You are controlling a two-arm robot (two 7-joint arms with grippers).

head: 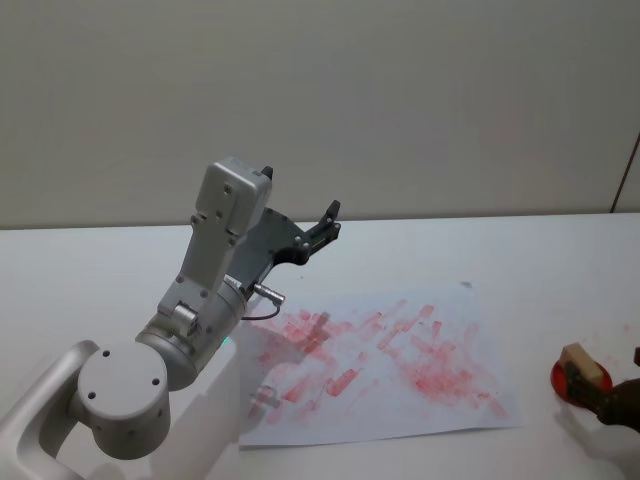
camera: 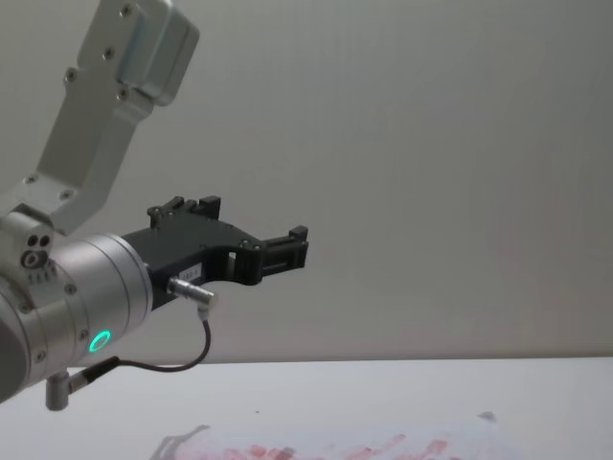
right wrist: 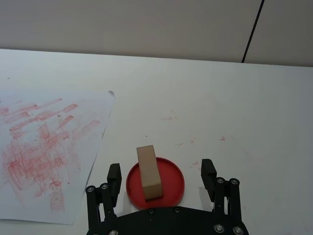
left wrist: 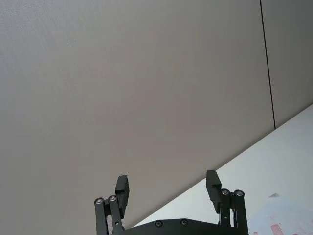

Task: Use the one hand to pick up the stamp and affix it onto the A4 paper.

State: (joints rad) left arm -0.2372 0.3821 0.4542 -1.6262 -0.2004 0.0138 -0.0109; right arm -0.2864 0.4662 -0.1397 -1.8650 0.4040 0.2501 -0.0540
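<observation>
My right gripper (right wrist: 161,170) has its fingers spread wide, and the stamp (right wrist: 148,172) stands between them, touching neither, on a red ink pad (right wrist: 172,182). The A4 paper (right wrist: 49,142) lies just beside the pad, outside my fingers. My left gripper (left wrist: 167,185) hangs raised, fingers apart and empty.

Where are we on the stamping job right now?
Done: nothing certain. The A4 paper carries red marks, but the stamp stands ungripped on its red pad. In hand: the right tool is open and lined up around the stamp. Remaining: close, lift, press onto the paper. The left tool hangs open, raised above the table.
</observation>
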